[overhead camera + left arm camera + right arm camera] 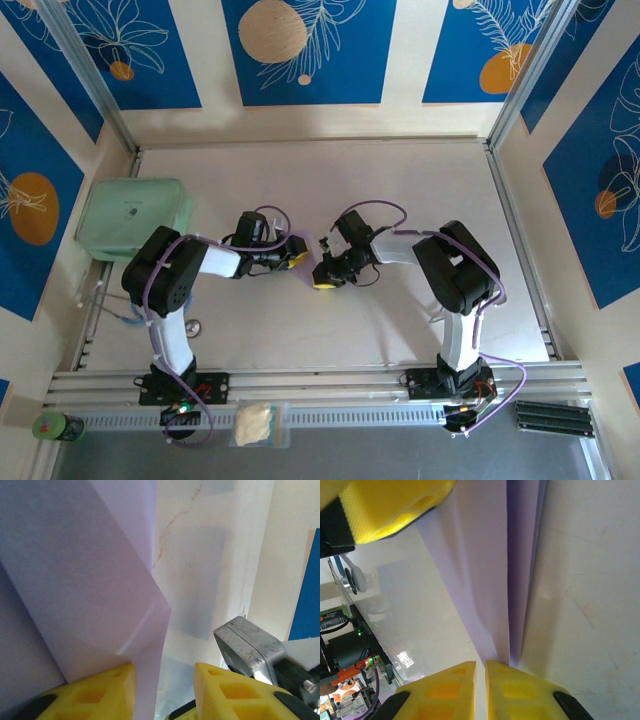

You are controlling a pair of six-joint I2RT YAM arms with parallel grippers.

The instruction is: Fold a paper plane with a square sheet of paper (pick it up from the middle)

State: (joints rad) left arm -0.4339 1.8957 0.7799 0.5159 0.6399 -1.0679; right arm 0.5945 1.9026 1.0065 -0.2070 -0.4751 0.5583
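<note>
Pinching a lilac fold at the table's centre, the right gripper (481, 666) has its yellow fingers closed almost tip to tip on the square sheet of paper (485, 580), which is creased into long narrow layers running away from the jaws. Just beyond, the left gripper (162, 671) stands with its jaws apart. A folded flap leans against one yellow finger (100, 690), and nothing is clamped there. Farther off, the bare table (400, 180) and a mint-green box (130, 218) at its left edge lie well clear. The step in hand looks like setting a further crease. It should go best with the right pinch firm on the spine as an anchor, while the left closes squarely on the loose flap near the crease, not at its corner, and draws along slowly so the thin layers neither slip nor tear.
</note>
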